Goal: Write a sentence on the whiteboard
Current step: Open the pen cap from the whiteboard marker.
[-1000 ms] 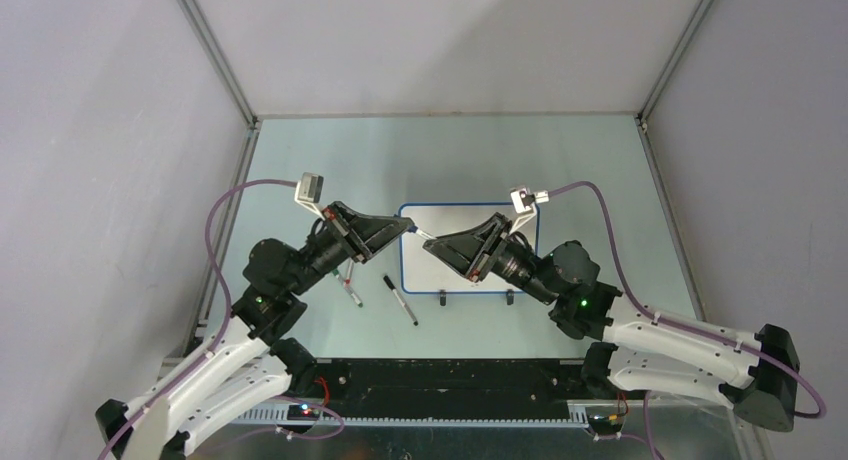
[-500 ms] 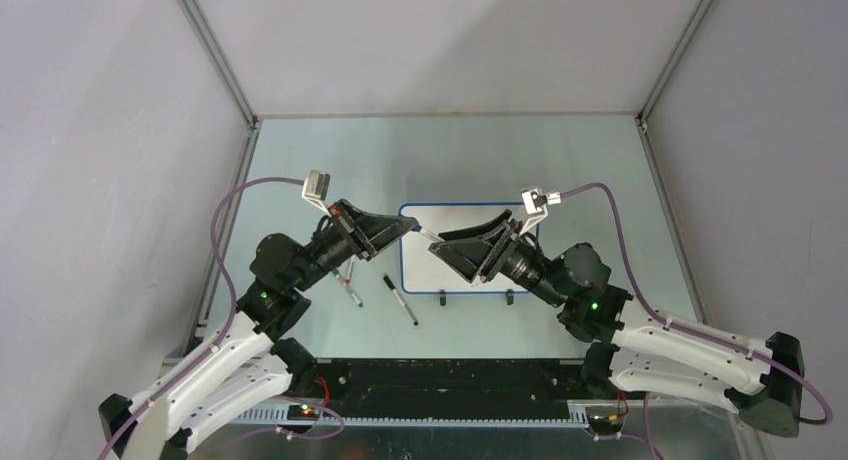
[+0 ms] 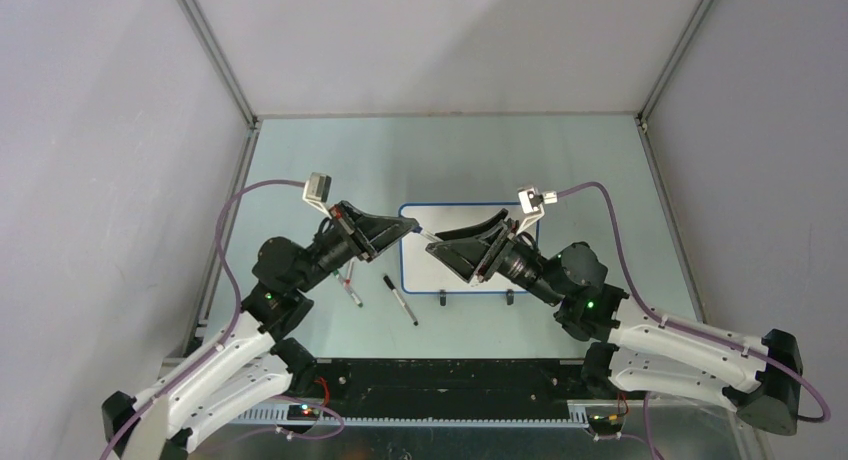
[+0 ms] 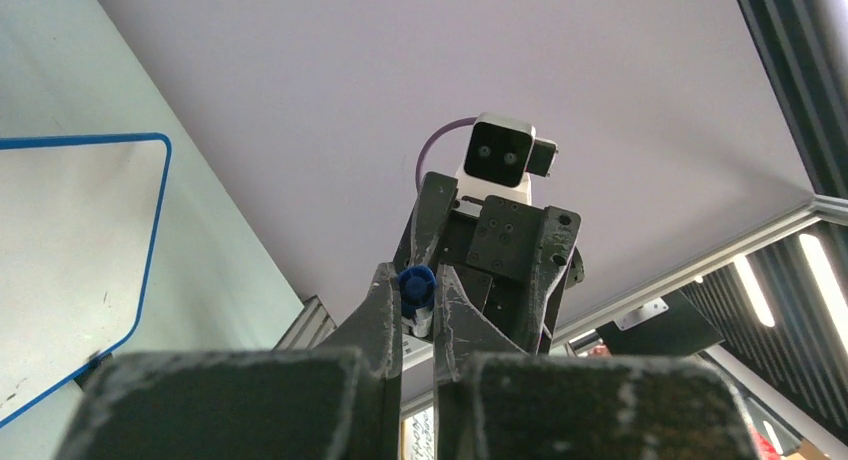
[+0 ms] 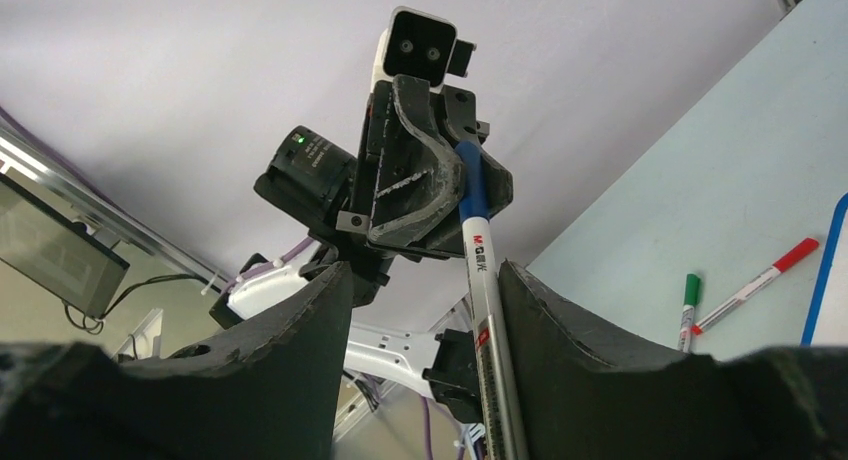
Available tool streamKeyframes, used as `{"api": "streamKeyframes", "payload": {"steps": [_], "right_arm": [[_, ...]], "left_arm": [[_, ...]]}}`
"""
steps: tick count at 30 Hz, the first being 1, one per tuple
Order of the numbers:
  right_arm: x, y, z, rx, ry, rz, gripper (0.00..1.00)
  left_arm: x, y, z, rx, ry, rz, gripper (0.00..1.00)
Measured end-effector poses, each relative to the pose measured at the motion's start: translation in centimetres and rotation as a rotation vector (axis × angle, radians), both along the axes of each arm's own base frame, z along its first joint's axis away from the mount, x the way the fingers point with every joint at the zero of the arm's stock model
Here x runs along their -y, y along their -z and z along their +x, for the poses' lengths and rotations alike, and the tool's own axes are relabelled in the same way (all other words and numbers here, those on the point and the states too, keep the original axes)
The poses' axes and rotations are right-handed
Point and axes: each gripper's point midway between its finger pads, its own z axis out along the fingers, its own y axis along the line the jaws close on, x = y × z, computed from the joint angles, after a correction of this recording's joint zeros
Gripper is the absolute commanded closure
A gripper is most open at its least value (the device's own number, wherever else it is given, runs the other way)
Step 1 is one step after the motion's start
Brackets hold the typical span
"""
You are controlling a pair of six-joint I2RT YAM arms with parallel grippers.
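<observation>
From above I see a pale teal surface (image 3: 450,160) boxed in by plain grey walls (image 3: 100,130) and aluminium corner posts. The whiteboard (image 3: 430,275) lies flat at the centre of the frame, its long axis running left to right, glossy white inside a thin blue rim with rounded corners and two black clip feet (image 3: 443,300) on its lower edge. The left tool (image 3: 405,230) and right tool (image 3: 432,245) meet over its upper left corner with a marker (image 3: 421,234) between them. Three loose pens (image 3: 400,300) lie on the surface left of the board. From the left wrist, my scuffed black fingers (image 4: 385,310) are clamped on the marker's blue end, with the board at left. From the right wrist, the jaws stand wide apart and the slim grey barrel lies beside the right-hand finger (image 5: 560,350), ungripped.
</observation>
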Motion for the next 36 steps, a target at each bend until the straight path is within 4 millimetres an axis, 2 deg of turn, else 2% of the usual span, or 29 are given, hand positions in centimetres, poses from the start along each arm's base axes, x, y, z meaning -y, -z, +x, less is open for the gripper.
{"api": "streamKeyframes", "payload": {"steps": [6, 20, 36], "right_arm": [[-0.1, 0.1, 0.0, -0.001, -0.002, -0.001, 0.42], [-0.1, -0.3, -0.1, 0.002, -0.009, 0.014, 0.42], [-0.6, 0.1, 0.0, -0.003, -0.023, 0.007, 0.45]], "left_arm": [[0.0, 0.3, 0.0, -0.007, 0.006, -0.033, 1.0], [-0.7, -0.7, -0.4, 0.02, -0.01, -0.062, 1.0], [-0.4, -0.2, 0.1, 0.006, -0.012, -0.052, 1.0]]}}
